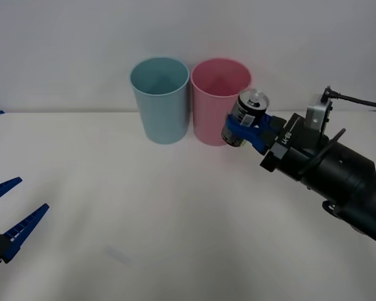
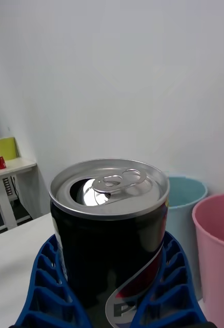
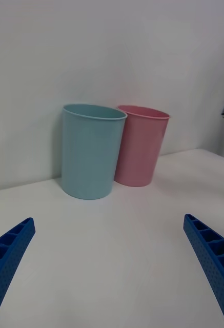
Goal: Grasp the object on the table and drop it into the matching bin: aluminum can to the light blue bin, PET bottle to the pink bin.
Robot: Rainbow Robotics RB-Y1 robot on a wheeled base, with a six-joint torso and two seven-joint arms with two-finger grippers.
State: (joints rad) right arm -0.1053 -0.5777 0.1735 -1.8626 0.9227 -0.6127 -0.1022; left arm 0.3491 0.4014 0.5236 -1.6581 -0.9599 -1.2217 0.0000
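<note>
The aluminum can (image 1: 245,116), dark with a silver pull-tab top, is held off the table, tilted, just right of the pink bin (image 1: 218,100). My right gripper (image 1: 244,128) is shut on the can (image 2: 110,230), its blue fingers (image 2: 42,287) clasping both sides. The light blue bin (image 1: 160,98) stands left of the pink one, the two touching, at the back of the white table (image 1: 144,213). My left gripper (image 1: 11,210) stays open well above the table at the near left, well away. In the left wrist view both the light blue bin (image 3: 91,151) and the pink bin (image 3: 140,144) stand ahead.
A white wall rises behind the bins. In the right wrist view a small side table (image 2: 9,171) with a yellow-green object stands off to one side. Open tabletop stretches between my left gripper and the bins.
</note>
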